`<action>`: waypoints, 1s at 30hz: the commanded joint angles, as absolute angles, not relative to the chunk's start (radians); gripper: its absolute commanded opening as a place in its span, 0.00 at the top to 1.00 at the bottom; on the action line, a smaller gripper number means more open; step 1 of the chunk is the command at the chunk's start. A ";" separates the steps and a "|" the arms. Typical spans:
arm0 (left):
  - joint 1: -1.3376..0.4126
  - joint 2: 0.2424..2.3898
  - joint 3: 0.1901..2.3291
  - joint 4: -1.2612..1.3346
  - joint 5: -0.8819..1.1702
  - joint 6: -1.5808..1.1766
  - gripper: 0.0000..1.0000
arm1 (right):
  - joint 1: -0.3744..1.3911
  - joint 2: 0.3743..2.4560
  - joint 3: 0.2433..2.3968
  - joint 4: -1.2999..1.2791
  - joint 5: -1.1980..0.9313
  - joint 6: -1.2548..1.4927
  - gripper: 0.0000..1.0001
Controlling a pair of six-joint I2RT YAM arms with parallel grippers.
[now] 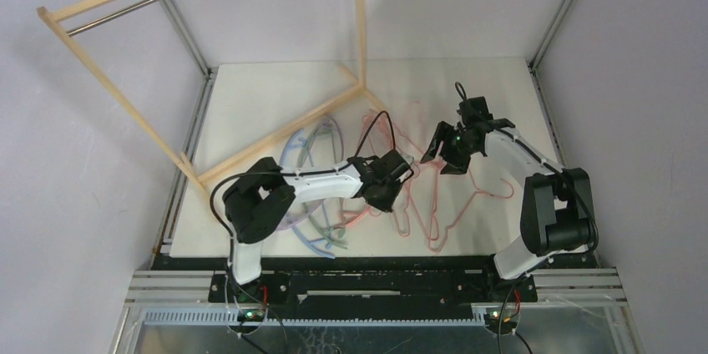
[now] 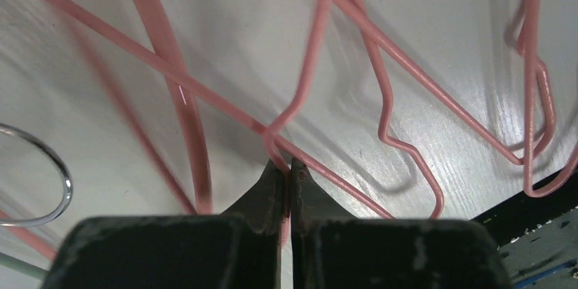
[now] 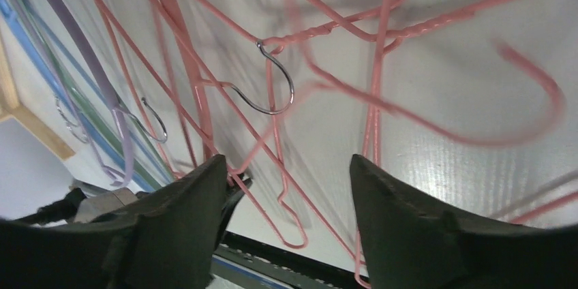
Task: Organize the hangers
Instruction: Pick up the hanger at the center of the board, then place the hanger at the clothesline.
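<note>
Far to the left of the left claw stands the wooden rack (image 1: 117, 91), its rod bare. No hanger hangs there yet. Between the rack and the claw, the thick hangers (image 1: 316, 241) lie heaped on the table (image 1: 250, 95), hooks crossing.

The left gripper (image 1: 392, 177) is down at the tabletop with its jaws pressed together on a pink wire hanger (image 2: 308, 64). The wire bends right into the tips, likely a pinch near a shoulder notch, so that one frame can be drawn out of the tangle.

To its right, the other wire hangers (image 3: 373, 118) overlap in a flat sprawl. The right gripper (image 1: 455, 149) hovers above them, jaws apart and holding nothing, probably so the snarl can shift as the left pulls.
</note>
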State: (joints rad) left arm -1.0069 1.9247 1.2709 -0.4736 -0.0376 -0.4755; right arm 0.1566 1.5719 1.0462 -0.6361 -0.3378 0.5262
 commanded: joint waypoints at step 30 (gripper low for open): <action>-0.448 1.198 1.219 -0.235 0.081 -0.702 1.00 | 0.053 1.225 1.043 -0.630 -0.190 0.550 0.01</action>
State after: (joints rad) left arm -0.4953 1.2320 1.2026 -0.5209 0.0097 -0.6136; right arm 0.0586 1.2243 1.0309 -0.6456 -0.1905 0.5629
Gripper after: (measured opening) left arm 0.025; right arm 0.992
